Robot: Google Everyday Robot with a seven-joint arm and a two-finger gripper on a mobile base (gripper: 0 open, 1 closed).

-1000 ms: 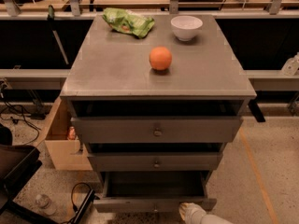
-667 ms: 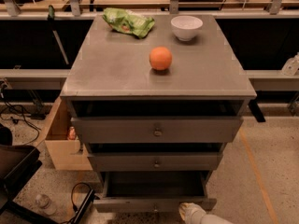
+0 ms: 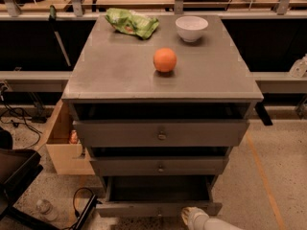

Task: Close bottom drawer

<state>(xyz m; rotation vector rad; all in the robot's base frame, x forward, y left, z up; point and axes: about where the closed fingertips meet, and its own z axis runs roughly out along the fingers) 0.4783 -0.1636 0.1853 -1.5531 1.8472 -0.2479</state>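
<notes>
The grey cabinet (image 3: 163, 80) has three drawers. The bottom drawer (image 3: 158, 208) is pulled out furthest, its shallow tray showing dark and its thin front panel near the lower edge of the view. My gripper (image 3: 188, 215) is a white tip coming in from the bottom right, sitting right at the drawer's front panel, a little right of its middle. The middle drawer (image 3: 159, 166) and the top drawer (image 3: 161, 133) also stand slightly out.
On the cabinet top lie an orange (image 3: 165, 60), a white bowl (image 3: 192, 28) and a green bag (image 3: 131, 22). A cardboard box (image 3: 60, 145) stands at the cabinet's left. A dark chair (image 3: 17, 176) and a plastic bottle (image 3: 45, 207) sit lower left.
</notes>
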